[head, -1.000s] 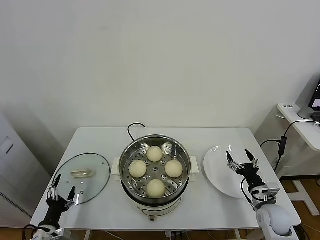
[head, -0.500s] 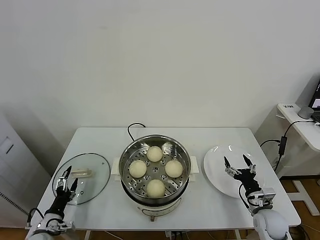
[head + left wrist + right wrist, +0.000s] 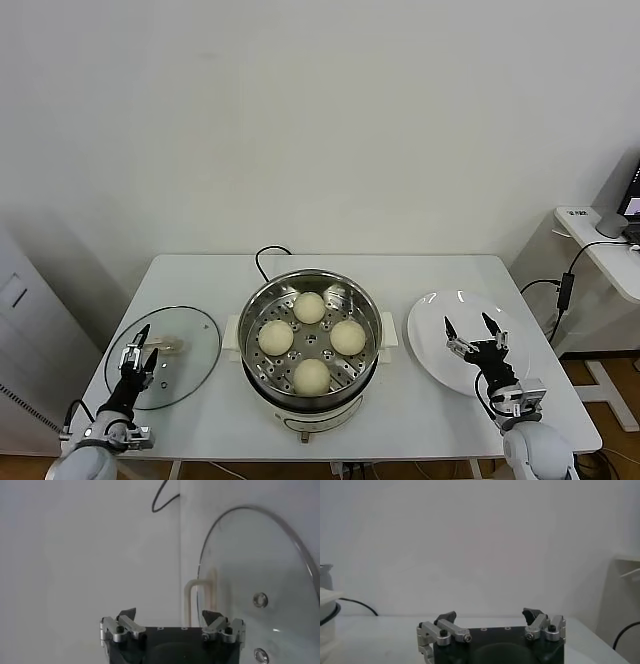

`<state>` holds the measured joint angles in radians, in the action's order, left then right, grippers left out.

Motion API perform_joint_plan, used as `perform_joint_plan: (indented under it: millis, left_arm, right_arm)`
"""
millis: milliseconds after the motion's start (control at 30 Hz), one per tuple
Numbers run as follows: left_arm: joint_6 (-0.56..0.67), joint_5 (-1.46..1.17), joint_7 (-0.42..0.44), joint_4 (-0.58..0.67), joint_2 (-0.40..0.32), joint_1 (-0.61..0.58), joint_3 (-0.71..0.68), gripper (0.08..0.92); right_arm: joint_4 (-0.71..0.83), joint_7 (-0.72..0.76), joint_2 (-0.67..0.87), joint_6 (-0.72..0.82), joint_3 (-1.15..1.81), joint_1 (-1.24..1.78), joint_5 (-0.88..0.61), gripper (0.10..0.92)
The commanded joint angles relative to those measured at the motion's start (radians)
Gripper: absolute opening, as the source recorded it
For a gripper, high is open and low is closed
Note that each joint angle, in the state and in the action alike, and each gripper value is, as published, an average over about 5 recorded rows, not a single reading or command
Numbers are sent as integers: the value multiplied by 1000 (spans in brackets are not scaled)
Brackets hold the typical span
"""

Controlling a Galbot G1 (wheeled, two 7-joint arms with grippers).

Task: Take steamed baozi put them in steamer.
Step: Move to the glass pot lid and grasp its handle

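Baozi, four smooth round pale cream-yellow dough buns (image 3: 311, 340), already sit inside the large round shiny stainless-steel steamer pot (image 3: 372, 309) at centre of the head view, spread in a diamond on its perforated metal tray, near each other but none touching. Judgement: loading step looks finished; nothing left on the flat white round plate (image 3: 430, 345) at right of centre.

Left gripper (image 3: 138, 350), lower left of the head view, hangs over the round glass lid with cream handle (image 3: 190, 330), fingers spread apart, holding nothing. In the left wrist view the lid's cream handle (image 3: 192, 600) lies just ahead of the fingertips. Right gripper (image 3: 473, 338), lower right, sits above the plate, fingers apart, empty too; same in the right wrist view (image 3: 490, 617).

Next move, a guess: if anything, close on the lid handle and cover the pot. That calls for lining the fingers across the thin handle bar; glass is slick and rigid, the rim could clink on steel.

Textures: buns matte, soft-looking, likely dent under squeeze. Pot mirror-bright, white side handles, black cord (image 3: 262, 258) trailing back over the white table (image 3: 430, 275).
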<state>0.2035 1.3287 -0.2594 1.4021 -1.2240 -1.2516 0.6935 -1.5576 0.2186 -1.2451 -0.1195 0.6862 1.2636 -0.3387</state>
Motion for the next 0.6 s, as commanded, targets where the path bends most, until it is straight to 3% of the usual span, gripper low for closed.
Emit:
perform_joint_plan:
  millis: [33,367,600]
  left_arm:
    - [8,36,-13,-79,0,90,-5,823]
    - [11,33,-9,-96,-12,107,-8,818]
    - [22,31,-7,-72,-15,82,-5,654]
  right_arm:
    - [4,3,-5,-2,5,2,9,823]
    - [3,11,-4,-2,23,7,7,823]
    - [6,15,-6,-3,27,10,7,823]
